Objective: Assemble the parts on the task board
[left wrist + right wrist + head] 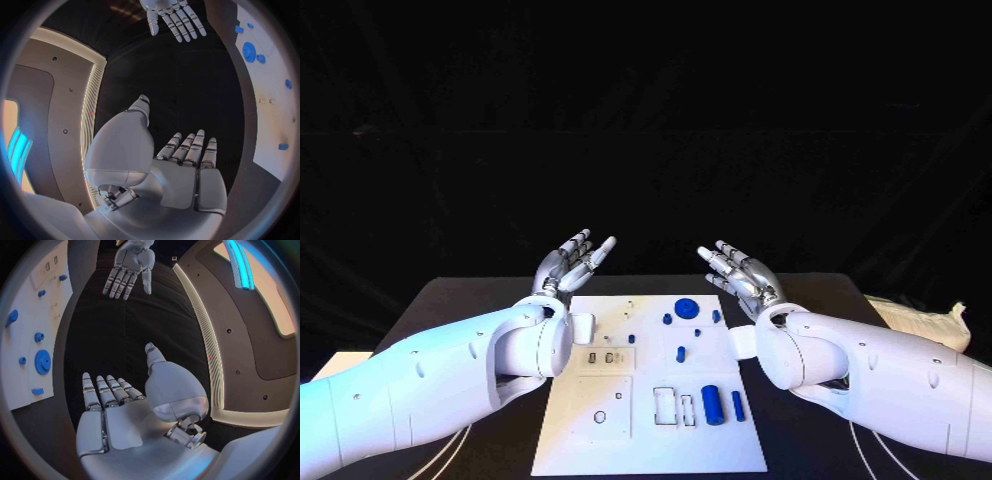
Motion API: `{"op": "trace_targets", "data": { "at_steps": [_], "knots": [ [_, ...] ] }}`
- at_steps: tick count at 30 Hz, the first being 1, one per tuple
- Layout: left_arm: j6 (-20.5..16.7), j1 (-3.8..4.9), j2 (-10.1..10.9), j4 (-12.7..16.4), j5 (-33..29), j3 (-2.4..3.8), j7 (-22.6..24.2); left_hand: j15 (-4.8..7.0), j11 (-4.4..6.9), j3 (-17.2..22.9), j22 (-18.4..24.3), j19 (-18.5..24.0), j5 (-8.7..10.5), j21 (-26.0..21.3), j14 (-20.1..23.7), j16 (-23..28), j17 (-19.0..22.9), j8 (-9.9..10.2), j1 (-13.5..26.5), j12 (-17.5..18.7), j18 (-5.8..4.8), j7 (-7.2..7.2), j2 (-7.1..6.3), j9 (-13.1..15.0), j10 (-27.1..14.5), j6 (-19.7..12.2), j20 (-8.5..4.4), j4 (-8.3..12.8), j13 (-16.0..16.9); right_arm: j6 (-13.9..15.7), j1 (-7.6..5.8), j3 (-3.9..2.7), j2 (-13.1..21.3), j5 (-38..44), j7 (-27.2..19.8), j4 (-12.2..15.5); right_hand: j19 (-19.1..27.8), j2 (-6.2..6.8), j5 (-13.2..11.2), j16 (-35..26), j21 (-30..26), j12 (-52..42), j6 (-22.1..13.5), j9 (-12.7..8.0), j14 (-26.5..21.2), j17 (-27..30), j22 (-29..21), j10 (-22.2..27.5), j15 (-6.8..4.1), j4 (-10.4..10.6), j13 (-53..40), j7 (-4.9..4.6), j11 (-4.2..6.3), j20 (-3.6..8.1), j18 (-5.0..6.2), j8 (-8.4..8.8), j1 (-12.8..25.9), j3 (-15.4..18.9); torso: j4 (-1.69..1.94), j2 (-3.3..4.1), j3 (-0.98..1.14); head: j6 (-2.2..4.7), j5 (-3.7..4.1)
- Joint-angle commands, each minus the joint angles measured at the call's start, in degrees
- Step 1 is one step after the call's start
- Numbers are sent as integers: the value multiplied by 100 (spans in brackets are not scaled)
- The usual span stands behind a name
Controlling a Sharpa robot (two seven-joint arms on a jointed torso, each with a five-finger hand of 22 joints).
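Left hand (pixel 571 262) and right hand (pixel 744 272) hover empty, fingers spread, beyond the task board's (pixel 651 440) far edge, parts (pixel 713 404) untouched

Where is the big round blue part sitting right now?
In the head view, the big round blue part lies near the task board's far edge, right of centre, just inside the right robot hand.

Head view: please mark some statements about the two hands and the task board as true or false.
1. The left hand holds a blue part. False: it holds nothing, fingers apart.
2. The right hand is raised past the far edge of the task board. True.
3. The large blue disc lies near the board's far edge. True.
4. The two hands touch each other. False: a clear gap separates them.
5. A pale crumpled thing lies at the table's right. True.
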State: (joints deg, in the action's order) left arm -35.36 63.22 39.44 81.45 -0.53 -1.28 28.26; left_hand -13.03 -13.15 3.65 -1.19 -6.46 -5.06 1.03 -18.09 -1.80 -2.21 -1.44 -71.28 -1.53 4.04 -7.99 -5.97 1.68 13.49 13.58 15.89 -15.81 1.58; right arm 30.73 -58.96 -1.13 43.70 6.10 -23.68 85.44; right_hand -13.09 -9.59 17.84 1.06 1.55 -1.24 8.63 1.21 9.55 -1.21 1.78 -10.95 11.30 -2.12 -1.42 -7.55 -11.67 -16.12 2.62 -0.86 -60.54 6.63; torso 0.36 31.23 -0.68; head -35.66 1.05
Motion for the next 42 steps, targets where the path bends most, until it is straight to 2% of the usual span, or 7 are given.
{"op": "trace_targets", "data": {
  "at_steps": [1, 6, 8, 10, 18, 30, 42],
  "knots": [
    [414, 12, -12, -11, 77, 0, 6, -53, -68, 48, -16, -33, -45, 46, -125, -53, -21, -42, -293, -26, 163, -721, 10, 18, 119, 128, 98, -92, 22, -1152, 22, -23, -26, 658, 439, -80, -463, -69, -165, 82, 142, -93, 431, 52, 463, -53, 77, -526, 126, -285, -56, -756, -138, -74, 129, -93, -570, -84, 1, 0, -3, -1, 0],
    [414, 12, -12, -11, 77, 0, 6, -104, -186, 143, -106, -455, -25, 200, -954, -230, -124, -129, -415, -137, 255, -778, 162, 70, 805, 598, 98, -40, 88, -1462, 39, -40, -42, 819, 560, -145, -1891, 16, -470, 400, 567, -368, 1631, 182, 2182, -203, 277, -2118, 162, -762, -189, -813, -235, -40, 437, -310, -1174, -366, 1, 0, -3, -1, 0],
    [414, 12, -12, -11, 77, 0, 6, -44, -204, 160, -381, -1758, -10, 702, -2234, -585, -293, -281, -492, -352, 374, -865, 261, 148, 1787, 1236, 67, 37, 188, -1502, 42, -42, -44, 840, 576, -153, -2555, 52, -518, 528, 779, -517, 2265, 235, 2977, -232, 350, -3046, 103, -923, -235, -739, -193, -46, 580, -417, -1351, -467, 1, 0, -3, -1, 0],
    [758, 15, 209, 50, -15, -4, 139, 58, -100, 139, -566, -2694, -6, 1085, -2599, -696, -322, -393, -512, -506, 396, -844, 322, 200, 2554, 1728, 50, 92, 247, -1103, 18, -48, -2, 2243, 260, -345, -2701, 90, -508, 563, 818, -585, 2723, 262, 3413, -236, 338, -3613, 45, -1020, -245, -663, -127, -52, 647, -480, -1422, -523, 56, 66, -53, -126, 151],
    [981, 28, 498, 404, 101, -6, 201, 447, 197, -41, -725, -4140, -2, 1688, -3942, -1003, -427, -648, -614, -653, 658, -602, 492, 277, 4082, 3560, -86, 406, 237, -956, -116, -78, 43, 3616, 340, -444, -3559, 140, -614, 677, 1102, -500, 4271, 274, 4752, -264, 321, -4625, -270, -1385, -214, -489, 159, 94, 813, -544, -1536, -793, 101, 292, -97, -73, 222],
    [1228, 224, 1015, 1146, 76, -4, 55, 613, 319, -154, -754, -4789, -2, 1901, -4499, -995, -641, -572, -677, -517, 651, -520, 584, 219, 4507, 3905, -280, 589, 233, -775, -392, -158, 5, 5938, 949, -645, -4724, 407, -563, 876, 1694, -321, 4971, 273, 6280, -403, 478, -5685, -775, -1453, -227, -296, 481, 654, 798, -438, -1547, -1343, 153, 669, -193, -35, 304],
    [1337, 345, 1273, 1736, -41, -1, -19, 598, 309, -194, -721, -4828, -3, 1873, -4467, -879, -674, -507, -679, -417, 640, -526, 607, 210, 4510, 3927, -281, 648, 228, -1413, -535, -347, -31, 8349, 2258, -563, -5823, 734, -592, 1859, 2898, -232, 5235, 265, 7715, -1096, 1080, -5894, -1194, -1409, -222, -115, 717, 1144, 775, -293, -1313, -1494, 369, 997, -265, 3, 458]
  ]
}}
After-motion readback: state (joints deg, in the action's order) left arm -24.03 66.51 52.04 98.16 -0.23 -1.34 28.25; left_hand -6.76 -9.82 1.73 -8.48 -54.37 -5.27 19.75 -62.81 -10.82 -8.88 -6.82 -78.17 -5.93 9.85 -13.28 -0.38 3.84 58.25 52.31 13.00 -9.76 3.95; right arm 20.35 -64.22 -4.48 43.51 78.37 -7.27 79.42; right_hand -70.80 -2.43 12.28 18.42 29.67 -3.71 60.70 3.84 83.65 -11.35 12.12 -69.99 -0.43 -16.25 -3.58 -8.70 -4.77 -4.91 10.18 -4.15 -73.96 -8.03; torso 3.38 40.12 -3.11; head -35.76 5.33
